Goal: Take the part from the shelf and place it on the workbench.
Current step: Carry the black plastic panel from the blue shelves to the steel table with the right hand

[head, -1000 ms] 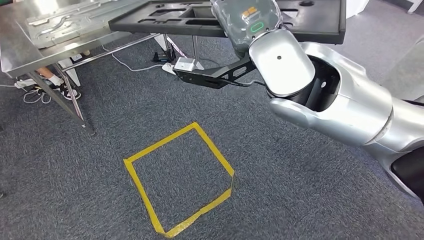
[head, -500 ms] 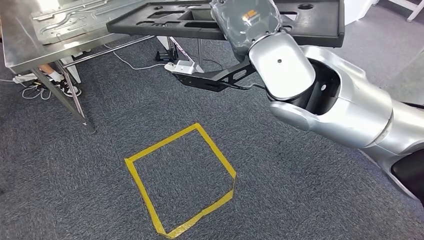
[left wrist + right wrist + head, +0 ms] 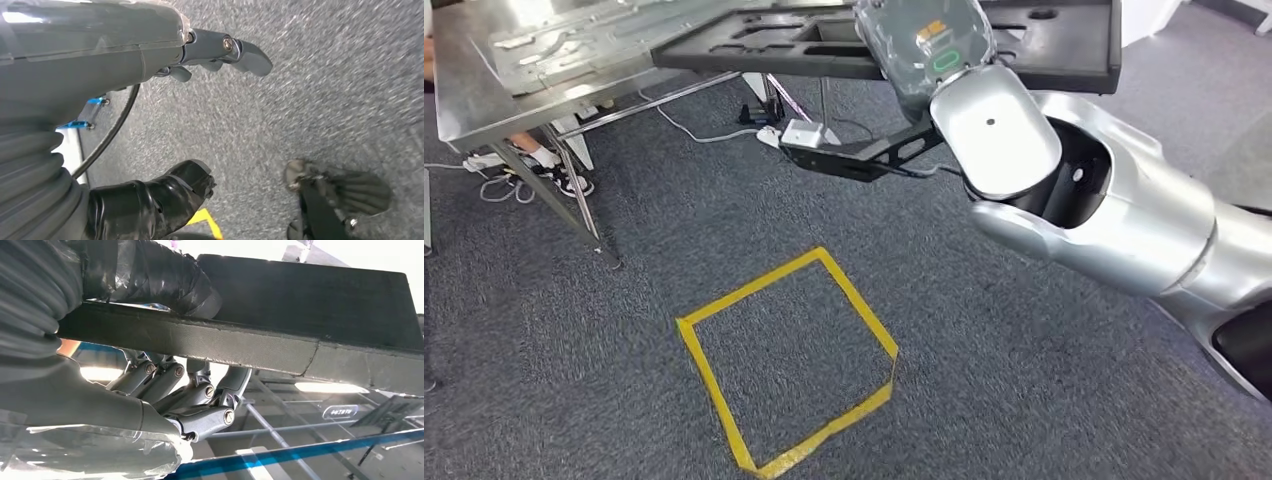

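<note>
Gripping the black part [image 3: 824, 40] by its edge with the right hand [image 3: 195, 400], long axis reaching toward the steel workbench [image 3: 484, 90] just beside it; left hand [image 3: 220, 50] hanging loose, fingers apart.

Workshop: steel workbench [image 3: 484, 75], yellow floor tape [image 3: 724, 400], grey carpet [image 3: 1024, 380].

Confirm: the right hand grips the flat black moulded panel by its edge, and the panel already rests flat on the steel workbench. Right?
Not quite. The right hand does grip the flat black moulded panel by its edge, but the panel is held in the air beside the steel workbench, not resting on it, as the head view shows.
</note>
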Robot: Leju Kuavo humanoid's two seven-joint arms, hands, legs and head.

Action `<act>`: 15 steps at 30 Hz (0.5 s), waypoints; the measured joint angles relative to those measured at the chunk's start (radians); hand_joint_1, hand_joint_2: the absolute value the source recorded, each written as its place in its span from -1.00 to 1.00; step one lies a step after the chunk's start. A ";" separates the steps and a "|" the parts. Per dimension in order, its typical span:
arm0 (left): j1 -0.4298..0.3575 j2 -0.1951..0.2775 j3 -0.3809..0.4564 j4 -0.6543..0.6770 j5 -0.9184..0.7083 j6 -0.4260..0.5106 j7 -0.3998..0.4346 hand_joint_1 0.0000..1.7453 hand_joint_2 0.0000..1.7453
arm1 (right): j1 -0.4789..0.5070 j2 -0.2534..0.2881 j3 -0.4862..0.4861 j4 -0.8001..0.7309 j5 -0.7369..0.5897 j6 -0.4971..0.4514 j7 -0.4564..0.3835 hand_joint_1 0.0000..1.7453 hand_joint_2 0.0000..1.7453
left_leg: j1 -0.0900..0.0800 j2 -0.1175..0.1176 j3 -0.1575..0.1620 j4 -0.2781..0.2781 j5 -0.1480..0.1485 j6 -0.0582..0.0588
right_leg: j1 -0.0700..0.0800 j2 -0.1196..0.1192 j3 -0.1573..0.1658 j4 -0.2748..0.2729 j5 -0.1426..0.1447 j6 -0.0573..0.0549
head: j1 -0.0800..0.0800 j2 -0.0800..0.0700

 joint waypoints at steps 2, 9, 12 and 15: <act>-0.001 0.000 0.001 0.000 0.000 0.001 0.000 -1.00 1.00 | 0.001 0.000 0.000 0.000 0.001 0.000 0.000 1.00 1.00 | 0.003 0.003 -0.058 0.120 -0.051 -0.008 | 0.001 0.000 0.001 -0.001 0.000 -0.003 | -0.001 0.000; -0.001 0.000 0.001 0.000 -0.008 0.004 0.002 -1.00 1.00 | 0.001 0.000 0.000 -0.001 0.002 0.002 0.000 1.00 1.00 | 0.002 0.008 0.028 -0.076 0.062 0.000 | 0.001 0.000 0.004 -0.001 -0.004 0.008 | -0.001 0.000; -0.002 0.001 0.001 0.000 -0.008 0.006 0.003 -1.00 1.00 | 0.002 -0.001 0.000 -0.001 0.002 0.004 0.000 1.00 1.00 | -0.004 0.007 0.039 -0.097 0.059 0.018 | -0.001 0.000 0.004 -0.005 -0.004 0.026 | 0.000 0.000; -0.001 0.001 0.001 0.000 -0.008 0.013 0.004 -1.00 1.00 | 0.000 -0.006 0.000 -0.001 0.002 0.005 0.000 1.00 1.00 | -0.001 0.009 0.055 -0.115 0.064 0.039 | 0.000 0.000 -0.024 0.061 -0.042 0.034 | 0.003 0.000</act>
